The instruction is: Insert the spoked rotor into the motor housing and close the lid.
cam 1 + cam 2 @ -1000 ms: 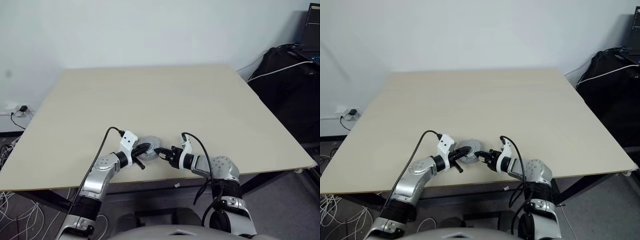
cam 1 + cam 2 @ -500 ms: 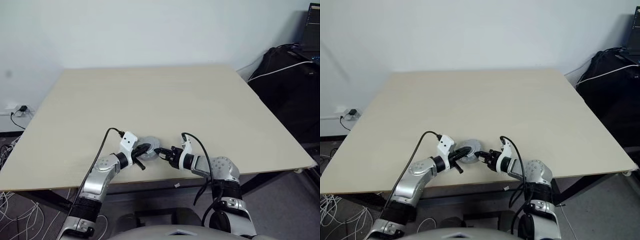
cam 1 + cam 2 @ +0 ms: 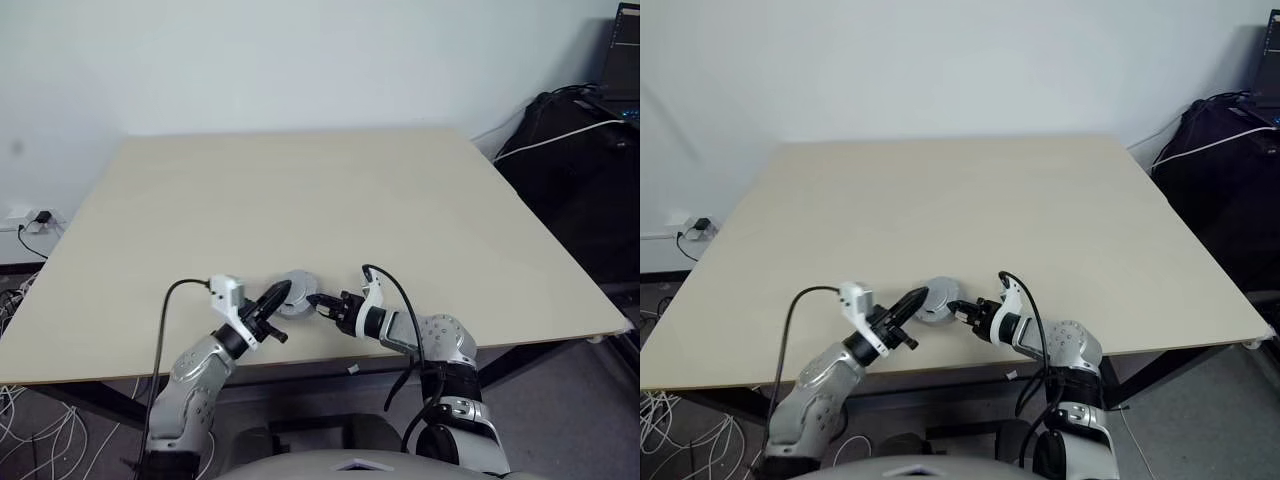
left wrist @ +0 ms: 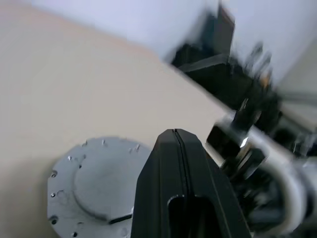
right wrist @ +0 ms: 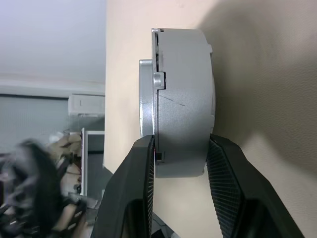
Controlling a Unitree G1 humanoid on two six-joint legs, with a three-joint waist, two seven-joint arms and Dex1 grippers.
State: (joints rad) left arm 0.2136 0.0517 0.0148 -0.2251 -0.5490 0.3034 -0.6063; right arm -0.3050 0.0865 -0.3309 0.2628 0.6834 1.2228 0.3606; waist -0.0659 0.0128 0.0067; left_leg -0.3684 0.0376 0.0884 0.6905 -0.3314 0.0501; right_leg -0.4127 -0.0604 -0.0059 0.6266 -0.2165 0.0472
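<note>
The left gripper (image 3: 278, 294) has pulled back from the closed grey motor housing (image 3: 296, 297), its fingers pressed together; the right gripper (image 3: 318, 302) clamps the housing's edge just above the worktop (image 3: 300, 200).

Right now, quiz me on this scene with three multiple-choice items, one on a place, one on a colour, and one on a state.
1. Where over the pale wooden table is the round grey metal motor assembly?
A. near the front edge, between the two grippers
B. far back corner
C. on the floor

2. What colour is the assembly's top face?
A. copper
B. grey
C. red

3. How do the left gripper's jaws stand?
A. wide open
B. shut on the assembly
C. shut, holding nothing

Answers:
1 A, it is held up close to the near edge with the right gripper clamped on its top and bottom.
2 B, the left wrist view shows plain grey metal.
3 C, its fingers meet with nothing between them.
</note>
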